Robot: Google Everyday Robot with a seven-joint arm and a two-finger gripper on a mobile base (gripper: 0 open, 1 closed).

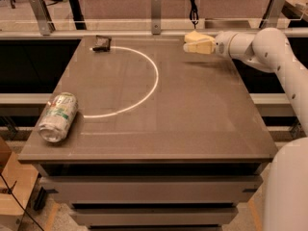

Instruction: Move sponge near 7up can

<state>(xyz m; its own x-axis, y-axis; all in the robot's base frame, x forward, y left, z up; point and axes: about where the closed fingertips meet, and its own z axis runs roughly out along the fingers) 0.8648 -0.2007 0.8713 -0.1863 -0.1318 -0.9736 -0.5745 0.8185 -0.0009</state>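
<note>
Over the far right corner of the brown table (192,119), the robot's cream-fingered gripper (196,42) is wide open beside what looks like the pale yellow foam sponge (202,47), not holding it. The silver-white, green-lettered 7up can (58,116) is lying sideways at the near left edge, well apart.

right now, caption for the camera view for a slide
Gripper at the far right of the table; 7up can on its side at front left.
</note>
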